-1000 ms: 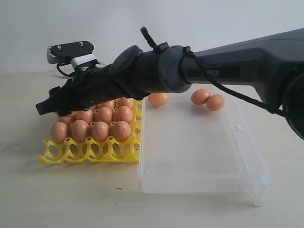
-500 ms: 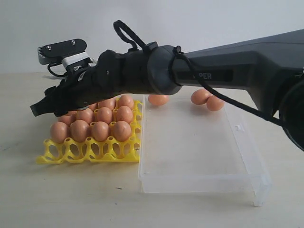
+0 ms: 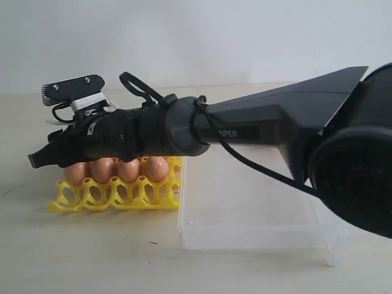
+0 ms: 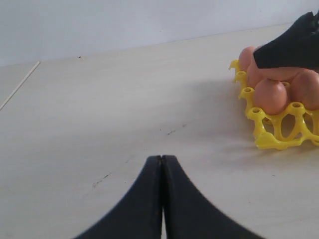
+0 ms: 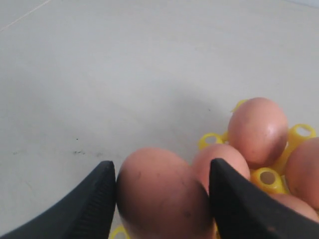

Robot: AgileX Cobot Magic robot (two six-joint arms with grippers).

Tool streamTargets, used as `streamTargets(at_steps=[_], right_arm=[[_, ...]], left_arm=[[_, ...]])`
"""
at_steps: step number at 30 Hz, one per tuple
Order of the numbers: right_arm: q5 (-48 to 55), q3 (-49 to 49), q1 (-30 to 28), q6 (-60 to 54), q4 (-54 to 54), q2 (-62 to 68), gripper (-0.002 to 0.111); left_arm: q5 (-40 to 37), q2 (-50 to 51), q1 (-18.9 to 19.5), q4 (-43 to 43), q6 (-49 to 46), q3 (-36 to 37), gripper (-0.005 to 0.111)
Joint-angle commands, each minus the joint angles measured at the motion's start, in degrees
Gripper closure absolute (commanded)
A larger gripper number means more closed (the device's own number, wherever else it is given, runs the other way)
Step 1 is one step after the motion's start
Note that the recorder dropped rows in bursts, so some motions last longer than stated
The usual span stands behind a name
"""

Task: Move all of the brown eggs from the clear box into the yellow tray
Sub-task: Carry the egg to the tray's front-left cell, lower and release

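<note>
- One clear box (image 3: 245, 211) lies nearest the exterior camera, flat on the pale table (image 3: 92, 257). Its far end is hidden behind the right arm (image 3: 263, 131).
- Just beside the box, on its left in the exterior view, sits the yellow tray (image 3: 116, 195). Cannot tell whether the two touch.
- Four brown eggs (image 3: 103, 169) fill the tray's near row, one per cup. The rows behind are mostly covered by the arm.
- The right arm reaches in from the right, across the box and low over the tray. A grey camera block (image 3: 72, 90) rides on top near its end, and a black cable (image 3: 138, 86) loops above the wrist.
- Right claw (image 5: 162, 169): spread wide and closed on one egg. Both fingers (image 5: 94, 199) press the sides of the held egg (image 5: 159, 199).
- The held egg is at the tray's outer edge, with a yellow cup ring showing just under it. Cannot tell whether it rests in the cup or hangs above it. More eggs sit in cups just beyond it.
- Left claw (image 4: 162, 160): fingers pressed flat together, gripping no object. It hangs low over the table, well apart from the tray, and the tray's corner shows farther off in its view.
- Farthest back, a plain white wall (image 3: 245, 37) rises behind the table's rear edge.
</note>
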State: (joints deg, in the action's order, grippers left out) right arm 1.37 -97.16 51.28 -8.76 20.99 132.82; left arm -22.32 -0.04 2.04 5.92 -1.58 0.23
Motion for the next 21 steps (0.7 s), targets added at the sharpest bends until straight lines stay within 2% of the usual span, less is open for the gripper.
streamTargets(at_steps=[1,14,21], right_arm=[[-3.6,-0.2,0.9,1.4,-1.5,0.9,0.108],[1.9,0.3,2.5,1.4,-4.2,-5.2,0.108],[-4.7,8.1,4.0,1.5,-4.0,-6.4,0.108]], left_arm=[[0.5,0.0,-0.3,-0.1,0.3,-0.2,0.107],[0.5,0.0,-0.3,-0.1,0.3,-0.2,0.107],[0.5,0.0,-0.3,-0.1,0.3,-0.2,0.107]])
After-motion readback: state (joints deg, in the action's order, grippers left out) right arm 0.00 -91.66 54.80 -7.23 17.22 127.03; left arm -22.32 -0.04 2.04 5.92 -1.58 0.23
